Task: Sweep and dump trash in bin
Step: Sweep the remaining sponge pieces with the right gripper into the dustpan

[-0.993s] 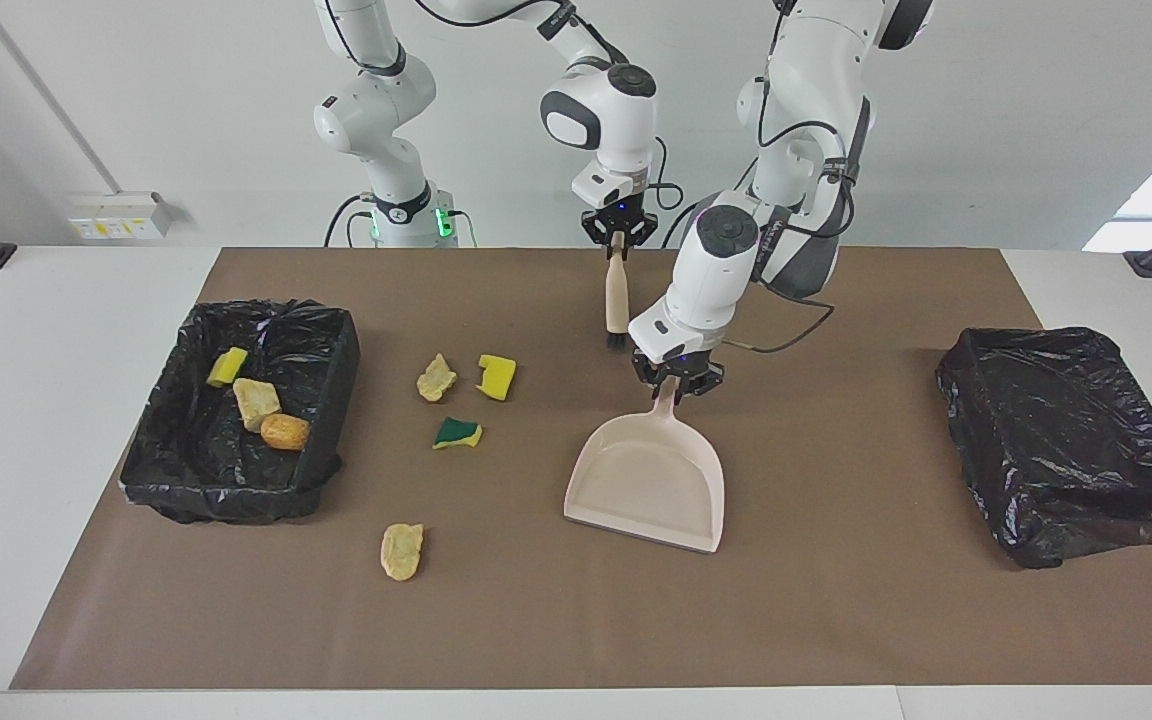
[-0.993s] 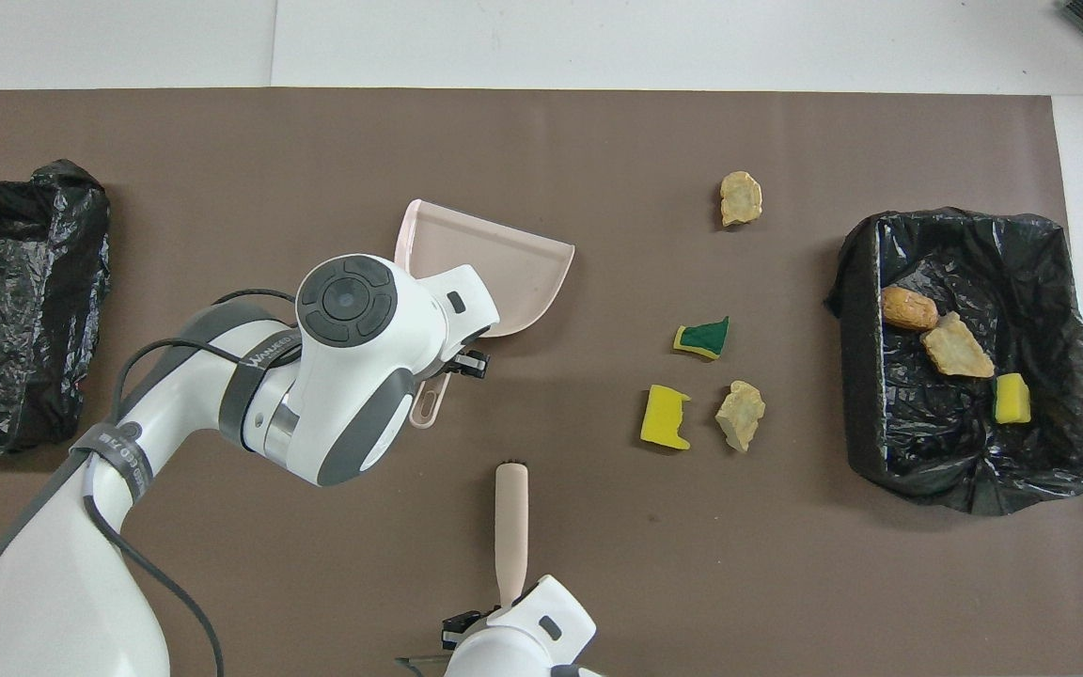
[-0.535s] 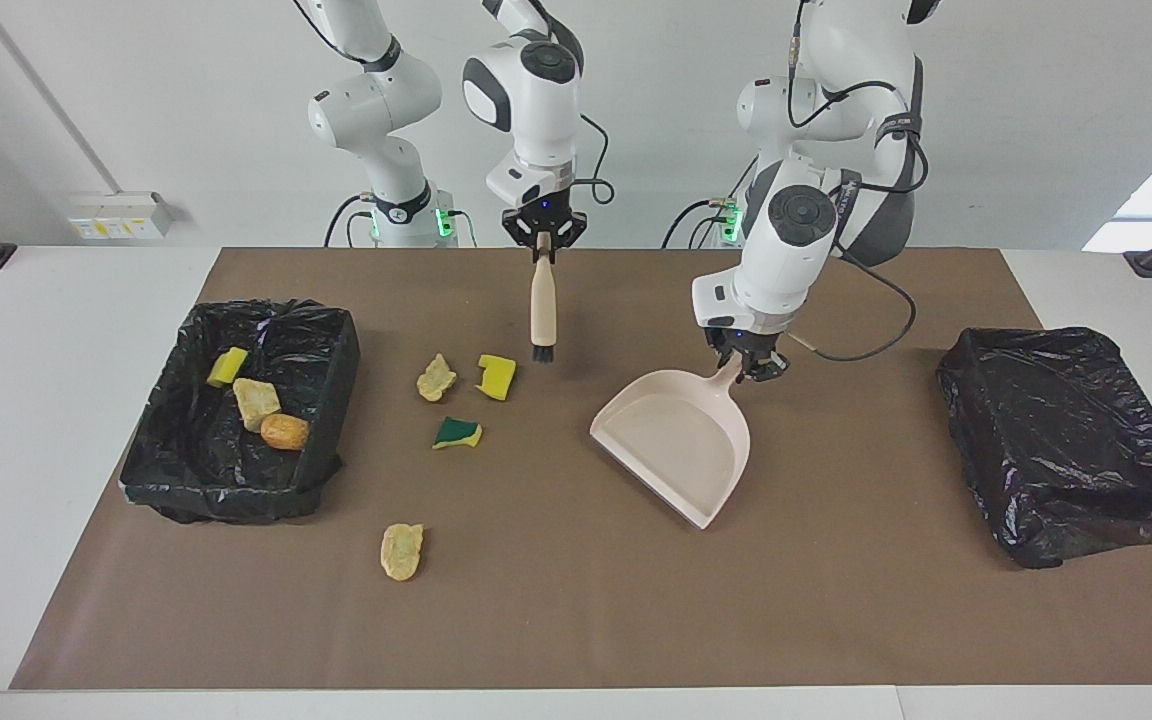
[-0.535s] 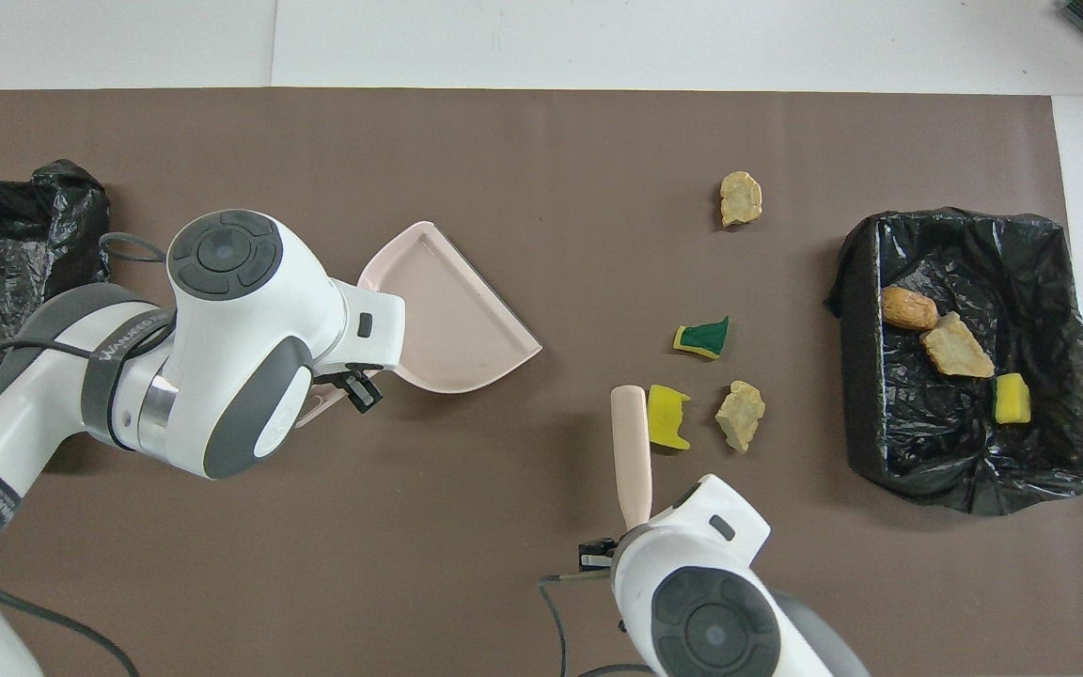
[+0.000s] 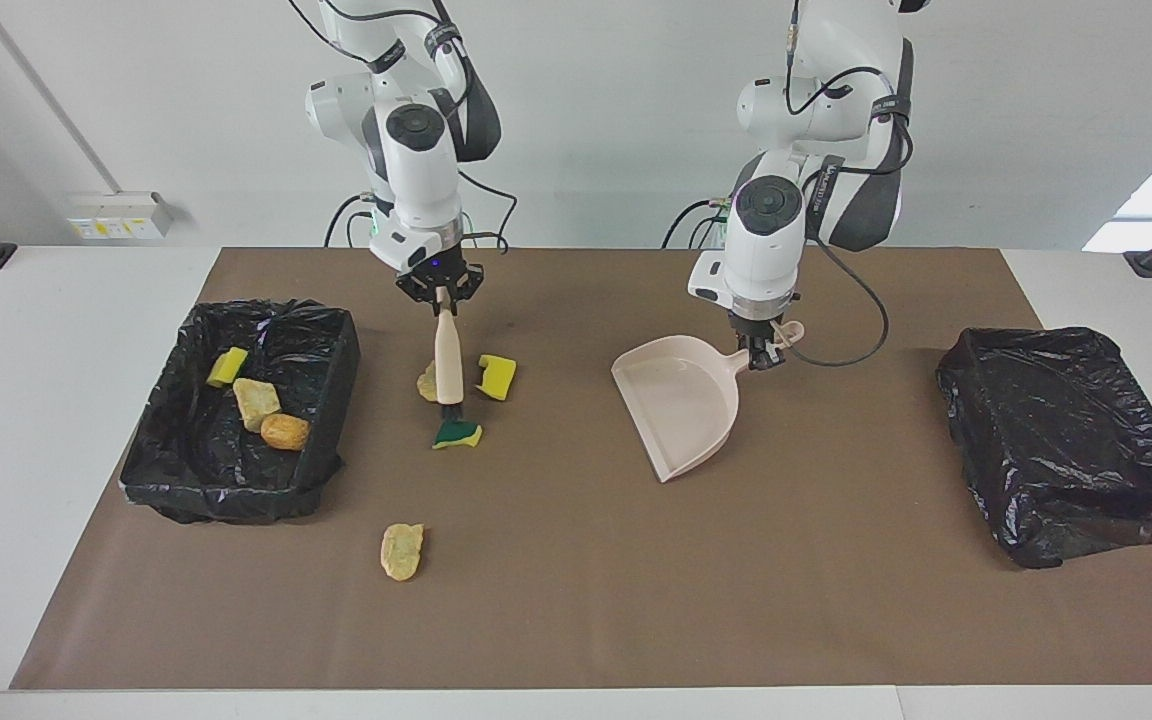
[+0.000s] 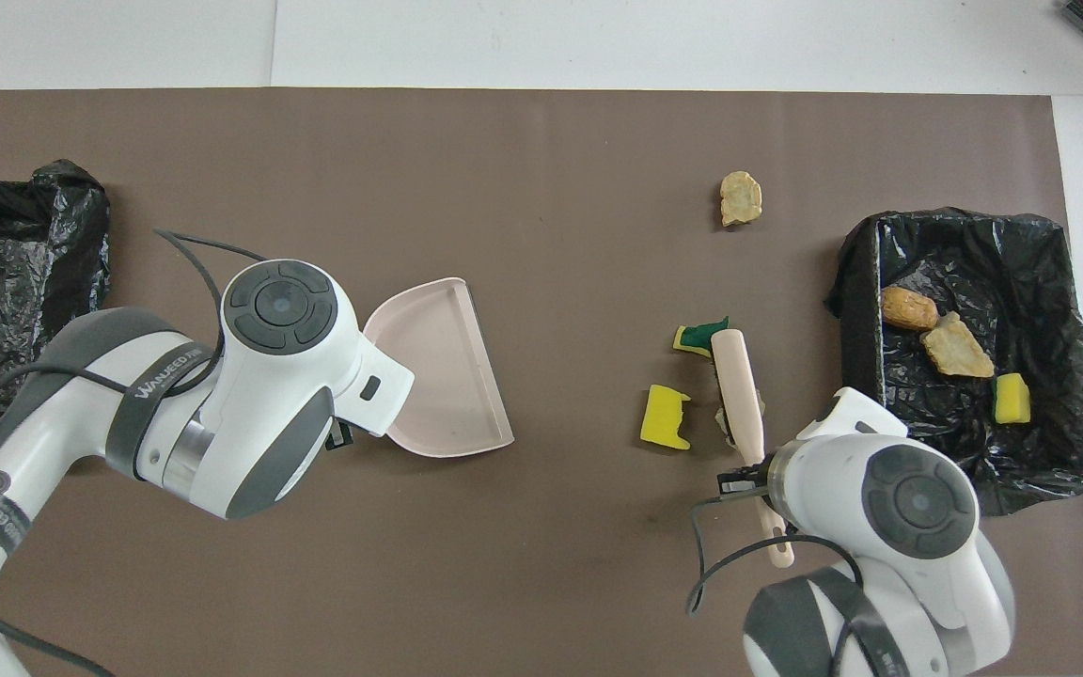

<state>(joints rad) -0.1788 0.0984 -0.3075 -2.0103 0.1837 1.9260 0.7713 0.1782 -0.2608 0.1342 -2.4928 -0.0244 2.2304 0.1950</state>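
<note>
Left gripper (image 5: pixel 762 352), hidden under its wrist overhead, clamps the dustpan (image 5: pixel 681 410) handle, right gripper (image 5: pixel 444 302) clamps the brush (image 5: pixel 448 365), whose handle half hides a beige lump (image 5: pixel 427 382) between the yellow sponge (image 6: pixel 665 417) and the bin (image 5: pixel 331 345) holding three pieces.

Bright, even light fills both views, with a daylight glow at one upper edge of the facing view. Shadows under things are soft and short. The black bin liner (image 5: pixel 1066 440) shows small glints. Focus is sharp throughout.
</note>
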